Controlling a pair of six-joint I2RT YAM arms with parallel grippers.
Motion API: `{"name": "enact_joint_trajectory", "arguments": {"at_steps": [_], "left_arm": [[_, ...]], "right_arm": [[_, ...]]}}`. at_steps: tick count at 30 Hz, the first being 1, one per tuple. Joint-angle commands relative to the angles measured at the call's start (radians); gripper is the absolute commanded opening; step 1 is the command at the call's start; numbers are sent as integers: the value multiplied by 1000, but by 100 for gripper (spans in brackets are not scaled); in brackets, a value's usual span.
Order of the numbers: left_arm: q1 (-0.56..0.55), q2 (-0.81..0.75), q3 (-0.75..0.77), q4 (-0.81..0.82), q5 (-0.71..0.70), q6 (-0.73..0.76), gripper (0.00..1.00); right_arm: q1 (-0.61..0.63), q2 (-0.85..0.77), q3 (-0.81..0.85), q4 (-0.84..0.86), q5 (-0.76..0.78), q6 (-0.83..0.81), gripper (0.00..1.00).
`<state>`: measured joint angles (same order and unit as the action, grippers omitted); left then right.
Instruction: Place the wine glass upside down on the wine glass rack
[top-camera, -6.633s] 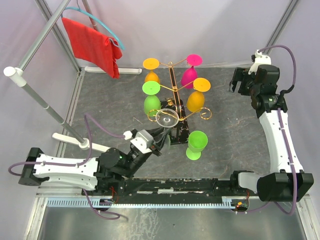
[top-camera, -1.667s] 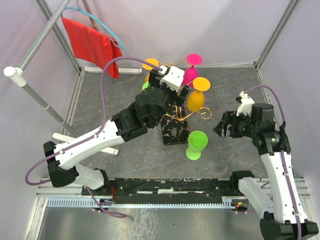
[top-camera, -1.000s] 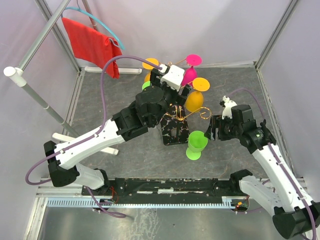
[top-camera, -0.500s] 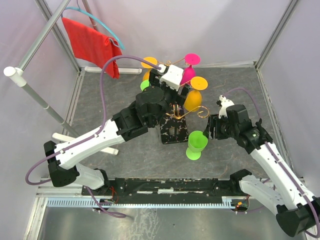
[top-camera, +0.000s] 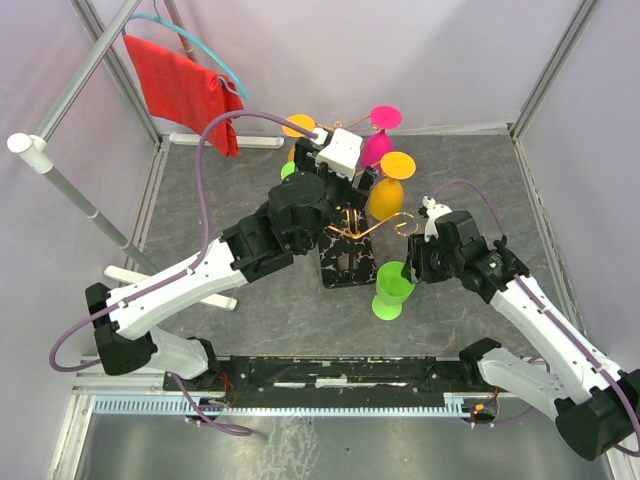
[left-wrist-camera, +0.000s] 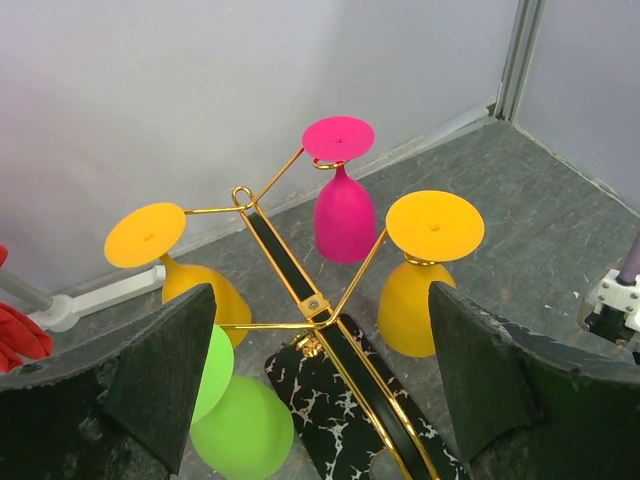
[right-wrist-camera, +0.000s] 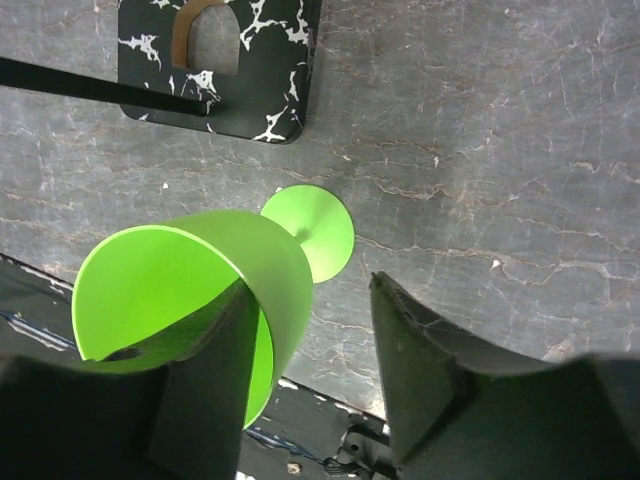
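Observation:
A green wine glass (top-camera: 393, 288) stands upright on the grey table just right of the rack's black, white-veined base (top-camera: 345, 265). My right gripper (top-camera: 416, 268) is open across the glass's rim. In the right wrist view one finger (right-wrist-camera: 205, 370) is inside the bowl of the green wine glass (right-wrist-camera: 190, 270), and the other finger (right-wrist-camera: 420, 360) stands outside, apart from the wall. The gold wine glass rack (left-wrist-camera: 300, 285) carries several glasses upside down, in orange, pink and green. My left gripper (left-wrist-camera: 320, 300) hangs open above the rack (top-camera: 350, 225), holding nothing.
A red cloth (top-camera: 190, 90) hangs from a hanger at the back left. A white pole (top-camera: 85, 205) slants across the left side. The left arm (top-camera: 210, 270) stretches over the table's left half towards the rack.
My right arm has swung left and down onto the green glass, and its jaws have narrowed around the rim. The left arm stays open over the rack.

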<state>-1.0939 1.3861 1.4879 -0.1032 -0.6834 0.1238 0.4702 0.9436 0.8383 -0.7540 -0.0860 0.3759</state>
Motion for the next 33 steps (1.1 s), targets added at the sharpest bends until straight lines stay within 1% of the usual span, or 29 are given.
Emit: {"name": "enact_joint_trajectory", "arguments": {"at_steps": [1, 7, 10, 15, 19, 22, 25, 29, 33], "left_arm": [[8, -39, -5, 22, -23, -32, 93], [13, -46, -10, 13, -32, -42, 93], [14, -52, -10, 5, -38, -49, 93], [17, -63, -11, -14, -51, -73, 93], [23, -79, -11, -36, -63, -119, 95], [28, -90, -12, -57, -70, -167, 96], [30, -96, -18, -74, -66, -212, 97], [31, -101, -29, -75, -48, -279, 98], [31, -120, -53, -24, -40, -379, 98]], "right_arm": [[8, -4, 17, 15, 60, -2, 49], [7, 1, 31, -29, 135, -15, 21], [8, 4, 31, -30, 170, -18, 2], [6, 44, 56, -19, 268, -45, 0], [-8, 96, 146, -58, 418, -93, 0], [-53, 121, 235, -98, 540, -127, 0], [-111, 111, 315, -105, 594, -149, 0], [-129, 85, 424, -39, 648, -234, 0], [-129, 64, 486, 113, 681, -370, 0]]}}
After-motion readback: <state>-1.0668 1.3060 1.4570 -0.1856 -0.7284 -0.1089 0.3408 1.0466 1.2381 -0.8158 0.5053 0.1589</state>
